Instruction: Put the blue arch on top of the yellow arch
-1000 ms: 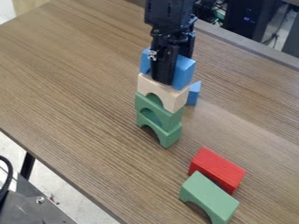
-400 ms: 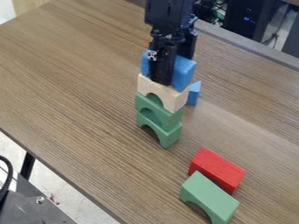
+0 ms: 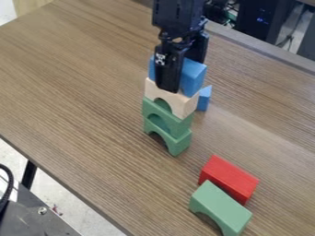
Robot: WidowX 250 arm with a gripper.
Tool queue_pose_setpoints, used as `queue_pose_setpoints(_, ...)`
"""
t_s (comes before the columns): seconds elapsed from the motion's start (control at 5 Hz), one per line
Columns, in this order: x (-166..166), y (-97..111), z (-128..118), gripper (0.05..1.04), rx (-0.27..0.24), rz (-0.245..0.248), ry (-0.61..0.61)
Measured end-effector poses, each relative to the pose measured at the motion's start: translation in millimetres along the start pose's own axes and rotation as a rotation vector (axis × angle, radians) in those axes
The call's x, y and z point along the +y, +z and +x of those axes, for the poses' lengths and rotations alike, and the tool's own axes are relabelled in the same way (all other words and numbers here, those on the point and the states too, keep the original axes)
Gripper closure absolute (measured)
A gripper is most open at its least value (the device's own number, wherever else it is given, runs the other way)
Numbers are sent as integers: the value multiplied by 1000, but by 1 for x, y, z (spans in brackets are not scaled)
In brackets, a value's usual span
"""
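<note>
The blue arch [image 3: 194, 76] sat upright beneath the black gripper [image 3: 182, 74], on top of the pale yellow arch [image 3: 175, 99]; whether the gripper was pinching it or spread around it, I cannot tell. Further below the gripper stood two stacked green arches [image 3: 177, 124], with a small blue block [image 3: 204, 98] near the tower. Well apart from the gripper lay a red block [image 3: 228, 179], then another green arch [image 3: 221, 206] just beside it.

You have three green arches [image 3: 221, 206], one pale wooden arch [image 3: 184, 104], one blue arch [image 3: 194, 76], one other blue block [image 3: 204, 98], one red block [image 3: 228, 177], seven in all
</note>
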State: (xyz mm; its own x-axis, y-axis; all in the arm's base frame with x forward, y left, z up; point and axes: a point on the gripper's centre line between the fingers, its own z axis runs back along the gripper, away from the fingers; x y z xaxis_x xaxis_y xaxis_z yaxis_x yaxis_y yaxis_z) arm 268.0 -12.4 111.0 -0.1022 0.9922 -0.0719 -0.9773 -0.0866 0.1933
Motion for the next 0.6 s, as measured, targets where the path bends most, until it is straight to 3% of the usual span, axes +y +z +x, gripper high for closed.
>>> queue_pose_setpoints(0.2, 1, 0, -2, 85, -5, 5, -6)
queue_pose_setpoints(0.4, 0, 18, -6, 85, -20, -41, -7)
queue_pose_setpoints(0.6, 1, 47, -21, 85, -47, -123, -39)
